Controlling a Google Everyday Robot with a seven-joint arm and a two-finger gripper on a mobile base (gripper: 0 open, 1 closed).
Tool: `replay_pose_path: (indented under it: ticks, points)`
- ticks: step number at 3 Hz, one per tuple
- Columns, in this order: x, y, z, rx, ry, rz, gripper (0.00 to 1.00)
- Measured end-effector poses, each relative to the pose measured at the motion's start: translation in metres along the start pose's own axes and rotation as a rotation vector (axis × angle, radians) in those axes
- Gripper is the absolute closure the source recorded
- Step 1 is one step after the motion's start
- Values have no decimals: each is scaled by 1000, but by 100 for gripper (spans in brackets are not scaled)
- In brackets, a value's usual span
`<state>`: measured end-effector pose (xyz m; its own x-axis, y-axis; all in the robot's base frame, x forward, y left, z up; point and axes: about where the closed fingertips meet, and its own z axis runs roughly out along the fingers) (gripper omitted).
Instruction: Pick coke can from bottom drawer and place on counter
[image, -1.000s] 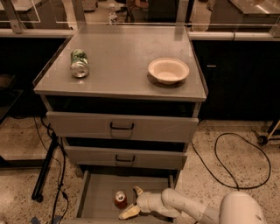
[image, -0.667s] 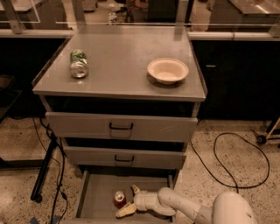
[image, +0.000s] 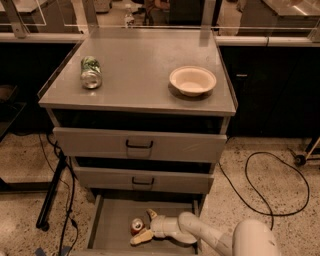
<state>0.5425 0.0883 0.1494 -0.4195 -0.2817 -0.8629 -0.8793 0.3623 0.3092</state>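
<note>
The coke can (image: 137, 225), small and red with a silver top, stands in the open bottom drawer (image: 112, 220), a flat grey tray pulled out below two taller drawers. My gripper (image: 145, 225) reaches into the drawer from the right on a white arm. Its two pale fingers are spread, one (image: 151, 214) behind the can and one (image: 141, 237) in front, right next to the can's right side. The counter (image: 142, 62) is the wide grey cabinet top above.
A green-and-white can (image: 90, 72) lies on its side on the counter's left part. A cream bowl (image: 193, 80) sits on its right part. A black cable (image: 272, 185) loops on the speckled floor at right. A black stand leg (image: 51, 192) is left of the cabinet.
My gripper has moved a little left toward the coke can, so its spread fingers now flank the can's right side. The can has not moved.
</note>
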Motion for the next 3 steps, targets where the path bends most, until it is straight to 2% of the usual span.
replay_pose_path:
  ticks: [3]
  points:
    - [0, -1, 1, -1, -2, 1, 70]
